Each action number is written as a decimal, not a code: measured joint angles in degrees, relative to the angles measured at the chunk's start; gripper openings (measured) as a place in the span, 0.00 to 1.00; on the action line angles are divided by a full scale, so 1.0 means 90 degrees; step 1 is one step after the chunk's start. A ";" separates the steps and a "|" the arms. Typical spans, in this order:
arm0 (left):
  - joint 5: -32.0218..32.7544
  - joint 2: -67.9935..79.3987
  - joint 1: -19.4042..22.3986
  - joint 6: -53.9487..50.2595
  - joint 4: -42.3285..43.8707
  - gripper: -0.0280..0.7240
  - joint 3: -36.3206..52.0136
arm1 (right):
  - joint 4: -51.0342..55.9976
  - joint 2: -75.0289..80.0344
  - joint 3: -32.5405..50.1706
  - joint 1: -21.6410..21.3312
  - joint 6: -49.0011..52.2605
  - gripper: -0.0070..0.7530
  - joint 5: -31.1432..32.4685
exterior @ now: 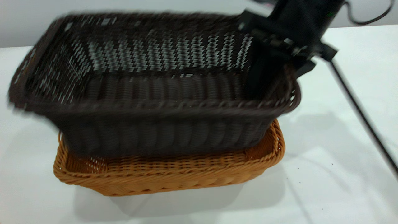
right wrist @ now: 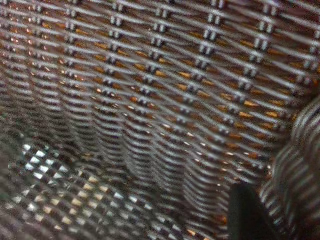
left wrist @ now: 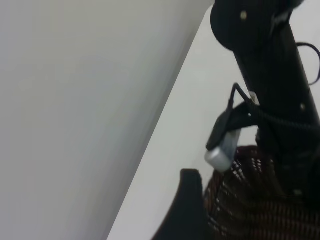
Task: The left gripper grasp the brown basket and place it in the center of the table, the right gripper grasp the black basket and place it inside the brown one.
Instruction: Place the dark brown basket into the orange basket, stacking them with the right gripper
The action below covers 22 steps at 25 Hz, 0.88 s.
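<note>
Two baskets: one dark and one tan, stacked partway on a white table [exterior: 342, 174].
Black basket [exterior: 161, 93]: held in the air, tilted, its lower edge dipping into the tan one; it is not yet seated.
Brown basket [exterior: 174, 174]: resting on the table near the middle, directly beneath the dark one.
Right gripper [exterior: 273, 71]: clamped on the black basket's right-hand rim, one finger inside the wall and the other outside.
Right wrist view: filled with dark weave, with orange-tan showing through the gaps.
Left gripper: only a dark fingertip shape shows in its own wrist view, away from the baskets; whether it is open cannot be told.
Risk, tilt: a grip at one end leaves the far end free to sag, so that end may catch the tan rim.
Risk, shove: a snagged edge could push the brown basket off centre.
Risk, release: letting go while tilted could leave the dark basket wedged crooked.
</note>
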 joint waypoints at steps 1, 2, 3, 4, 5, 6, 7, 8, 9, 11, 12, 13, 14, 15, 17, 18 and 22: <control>0.0000 0.0000 0.0000 0.0000 0.0005 0.82 0.0000 | -0.0006 0.0033 0.0000 0.0044 0.0000 0.30 -0.0060; 0.0005 0.0000 0.0000 0.0000 0.0005 0.82 0.0000 | 0.0012 0.0052 0.0000 0.0050 0.0007 0.30 -0.0119; 0.0022 0.0000 0.0000 0.0000 0.0005 0.82 0.0000 | 0.0039 0.0100 0.0000 0.0059 0.0012 0.30 -0.0136; 0.0040 0.0000 0.0000 0.0000 0.0011 0.82 0.0000 | 0.0039 0.0142 0.0000 0.0059 0.0019 0.30 -0.0144; 0.0040 0.0000 0.0000 0.0000 0.0020 0.82 0.0000 | 0.0030 0.0171 0.0000 0.0053 0.0054 0.30 -0.0152; 0.0040 0.0000 0.0000 0.0000 0.0014 0.82 0.0000 | -0.0014 0.0203 0.0007 0.0048 0.0113 0.30 -0.0209; 0.0040 0.0000 0.0000 0.0000 0.0014 0.82 0.0000 | -0.0061 0.0219 0.0007 0.0048 0.0177 0.30 -0.0267; 0.0040 0.0000 0.0000 0.0000 0.0021 0.82 0.0000 | -0.0130 0.0217 0.0007 0.0048 0.0226 0.30 -0.0342; 0.0040 0.0000 0.0000 0.0000 0.0021 0.82 0.0000 | -0.0210 0.0217 0.0007 0.0048 0.0272 0.30 -0.0412; 0.0040 0.0000 0.0000 0.0000 0.0015 0.82 0.0000 | -0.0291 0.0240 0.0007 0.0048 0.0333 0.30 -0.0504; 0.0040 0.0000 0.0000 0.0000 0.0015 0.82 0.0000 | -0.0284 0.0255 0.0007 0.0048 0.0333 0.30 -0.0499; 0.0040 0.0000 0.0000 0.0000 0.0015 0.82 0.0000 | -0.0296 0.0286 0.0007 0.0048 0.0340 0.30 -0.0498; 0.0040 0.0000 0.0000 0.0000 0.0015 0.82 0.0000 | -0.0296 0.0307 0.0007 0.0048 0.0340 0.30 -0.0498; 0.0040 0.0000 0.0000 0.0000 0.0021 0.82 0.0000 | -0.0296 0.0315 0.0007 0.0048 0.0340 0.30 -0.0498; 0.0040 0.0000 0.0000 0.0000 0.0081 0.82 0.0000 | -0.0310 0.0319 0.0007 0.0048 0.0340 0.30 -0.0553; 0.0040 0.0000 0.0000 0.0000 0.0150 0.82 0.0000 | -0.0316 0.0319 0.0007 0.0048 0.0326 0.30 -0.0588; 0.0040 0.0000 0.0000 0.0000 0.0303 0.82 0.0000 | -0.0295 0.0319 0.0007 0.0048 0.0279 0.30 -0.0631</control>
